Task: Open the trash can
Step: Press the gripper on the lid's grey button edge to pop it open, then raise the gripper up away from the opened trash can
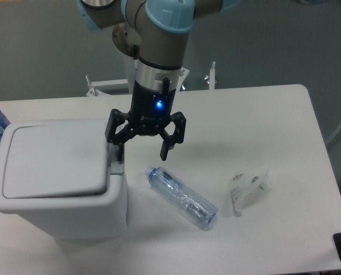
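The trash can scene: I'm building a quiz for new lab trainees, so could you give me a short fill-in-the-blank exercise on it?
1. The gripper has one finger on the push tab at the ____ edge of the trash can lid.
2. The plastic bottle lies on its ____ on the table.
3. The gripper's jaws are ____.

Missing words: right; side; open

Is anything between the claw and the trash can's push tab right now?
Nothing visible is. The open claw has one finger right at the tab on the trash can's right edge. The lid looks slightly raised. The bottle and crumpled wrapper lie off to the right, clear of it.
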`<state>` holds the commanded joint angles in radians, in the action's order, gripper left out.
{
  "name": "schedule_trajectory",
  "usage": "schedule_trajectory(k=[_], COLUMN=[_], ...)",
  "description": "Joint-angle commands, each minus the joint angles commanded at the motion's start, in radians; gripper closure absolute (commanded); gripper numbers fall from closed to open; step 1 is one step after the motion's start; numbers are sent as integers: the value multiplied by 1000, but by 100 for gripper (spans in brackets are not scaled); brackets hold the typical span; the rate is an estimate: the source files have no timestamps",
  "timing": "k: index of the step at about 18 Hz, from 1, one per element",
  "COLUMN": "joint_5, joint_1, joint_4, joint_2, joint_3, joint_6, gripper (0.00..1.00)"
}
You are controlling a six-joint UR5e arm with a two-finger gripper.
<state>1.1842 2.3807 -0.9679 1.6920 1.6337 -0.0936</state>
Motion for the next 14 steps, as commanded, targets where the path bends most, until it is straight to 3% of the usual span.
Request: schedule_trajectory(k=[5, 8, 11, 14], joint_5=[-2, 2, 49, 170], joint_1=[0, 9, 101, 175], joint_4=[0, 14, 15, 14], joint_2=[-2, -2, -3, -8], joint_3=[-12, -87, -166, -169], joint_6=[0, -8, -56, -243], gripper=[0, 0, 0, 0])
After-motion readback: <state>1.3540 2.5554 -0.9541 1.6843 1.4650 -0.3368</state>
